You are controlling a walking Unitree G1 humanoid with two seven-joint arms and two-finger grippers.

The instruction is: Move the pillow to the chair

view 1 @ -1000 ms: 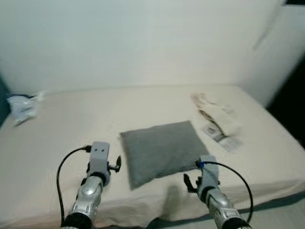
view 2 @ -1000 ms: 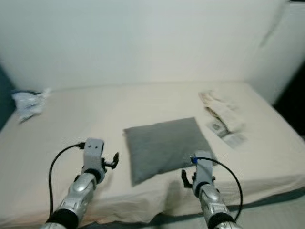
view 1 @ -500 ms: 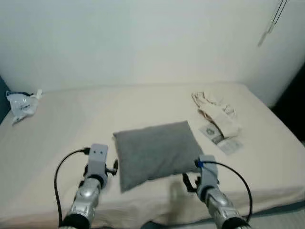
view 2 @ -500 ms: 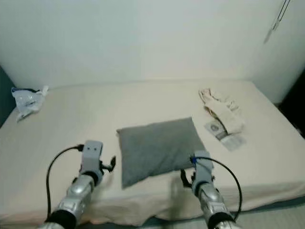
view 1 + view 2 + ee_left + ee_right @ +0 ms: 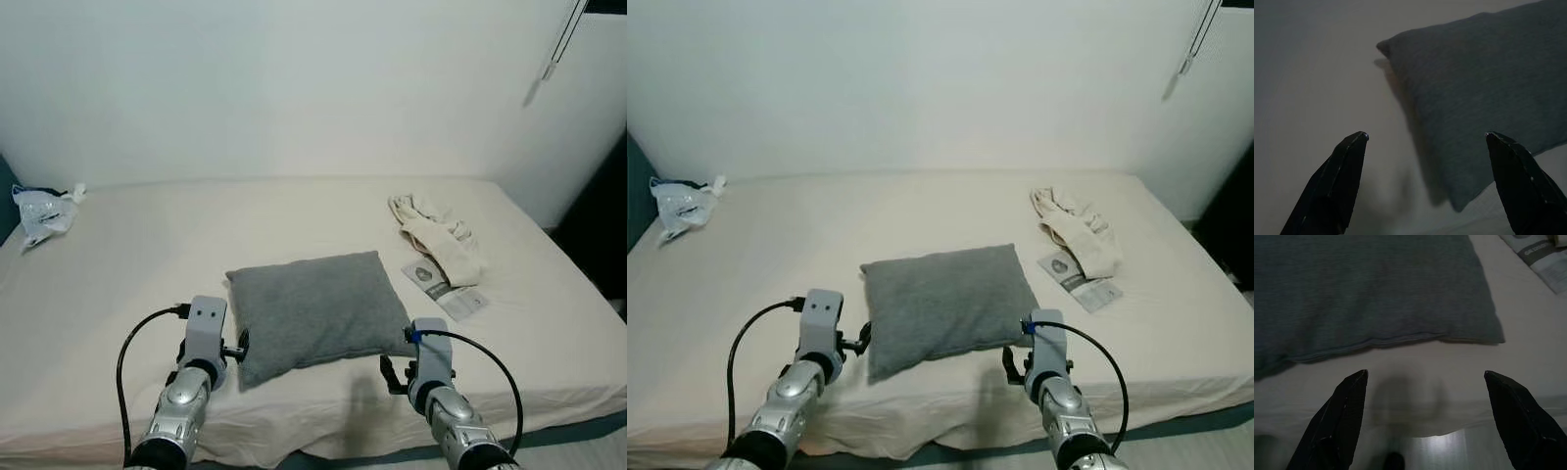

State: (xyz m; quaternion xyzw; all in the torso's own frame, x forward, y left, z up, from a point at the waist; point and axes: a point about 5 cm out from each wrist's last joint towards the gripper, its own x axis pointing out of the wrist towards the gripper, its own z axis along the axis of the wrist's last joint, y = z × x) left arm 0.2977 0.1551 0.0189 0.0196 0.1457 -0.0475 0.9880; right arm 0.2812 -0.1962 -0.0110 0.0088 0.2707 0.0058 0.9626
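A grey pillow (image 5: 313, 311) lies flat on the cream bed (image 5: 147, 255), near its front edge. My left gripper (image 5: 1425, 135) is open and hovers just off the pillow's (image 5: 1484, 93) near left corner, with nothing between its fingers. My right gripper (image 5: 1425, 373) is also open and empty, low over the sheet at the pillow's (image 5: 1376, 293) near right edge. In the eye views both silver arms reach forward, the left wrist (image 5: 205, 326) beside the pillow's left side and the right wrist (image 5: 430, 352) at its right corner.
A crumpled white plastic bag (image 5: 41, 211) lies at the bed's far left. Cream clothing (image 5: 434, 235) and a printed leaflet (image 5: 446, 290) lie to the right of the pillow. A white wall backs the bed. A dark gap (image 5: 600, 225) opens at the far right.
The camera has shifted and the picture has sharpened. My left arm now sits closer to the pillow, and the gap between my left wrist and the pillow's left edge has narrowed.
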